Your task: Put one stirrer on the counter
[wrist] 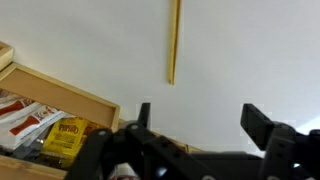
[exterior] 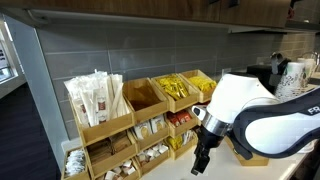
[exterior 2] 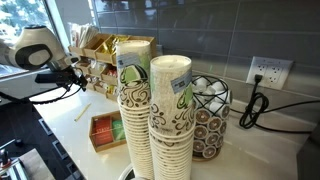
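Observation:
A thin light-wood stirrer (wrist: 174,40) lies flat on the pale off-white counter (wrist: 90,50), apart from my gripper. It also shows in an exterior view (exterior 2: 80,112) as a pale stick on the counter. My gripper (wrist: 203,120) is open and empty, with its two black fingers spread wide well above the counter. It hangs in front of the bin rack in both exterior views (exterior: 203,158) (exterior 2: 76,84). A bin of several paper-wrapped stirrers (exterior: 95,98) stands at the rack's top.
The tiered light-wood bin rack (exterior: 112,128) holds packets and sachets. A low wooden tray (exterior 2: 104,131) with red packets sits by two tall stacks of paper cups (exterior 2: 150,110). A wire pod holder (exterior 2: 208,115) and a wall outlet (exterior 2: 266,71) are behind.

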Controlling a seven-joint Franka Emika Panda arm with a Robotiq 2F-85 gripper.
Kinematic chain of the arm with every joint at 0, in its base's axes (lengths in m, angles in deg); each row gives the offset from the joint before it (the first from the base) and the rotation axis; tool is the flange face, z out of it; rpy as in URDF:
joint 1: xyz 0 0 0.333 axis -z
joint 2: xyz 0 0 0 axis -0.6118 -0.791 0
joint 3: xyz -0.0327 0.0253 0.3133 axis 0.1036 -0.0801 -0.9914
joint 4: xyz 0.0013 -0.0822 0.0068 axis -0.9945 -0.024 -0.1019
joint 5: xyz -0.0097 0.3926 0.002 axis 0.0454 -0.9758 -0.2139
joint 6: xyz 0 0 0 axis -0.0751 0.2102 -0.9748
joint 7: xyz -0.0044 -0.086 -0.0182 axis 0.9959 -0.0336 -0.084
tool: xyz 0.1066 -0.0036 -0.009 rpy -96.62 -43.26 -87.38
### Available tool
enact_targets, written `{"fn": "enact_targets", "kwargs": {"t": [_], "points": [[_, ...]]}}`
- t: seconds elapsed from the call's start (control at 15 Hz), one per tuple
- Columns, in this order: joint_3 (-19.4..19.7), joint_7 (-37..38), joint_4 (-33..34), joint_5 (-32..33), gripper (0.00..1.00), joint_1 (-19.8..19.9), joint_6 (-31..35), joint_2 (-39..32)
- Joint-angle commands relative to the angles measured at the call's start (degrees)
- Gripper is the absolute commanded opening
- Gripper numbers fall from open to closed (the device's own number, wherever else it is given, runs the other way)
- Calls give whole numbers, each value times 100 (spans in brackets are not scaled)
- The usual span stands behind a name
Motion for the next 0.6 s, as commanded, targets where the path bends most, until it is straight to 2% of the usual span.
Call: {"fn": "enact_targets", "kwargs": {"t": [0.0, 0.27, 0.33, 0.4, 0.53], "points": [[123, 11, -96, -58, 100, -162, -768, 760], [118, 217, 66, -67, 100, -157, -1683, 1253], [207, 131, 133, -230, 100, -260, -1938, 1330], [90, 115, 110, -42, 100, -119, -1534, 1091], [99, 114, 144, -48, 100, -126, -1610, 1176]]}}
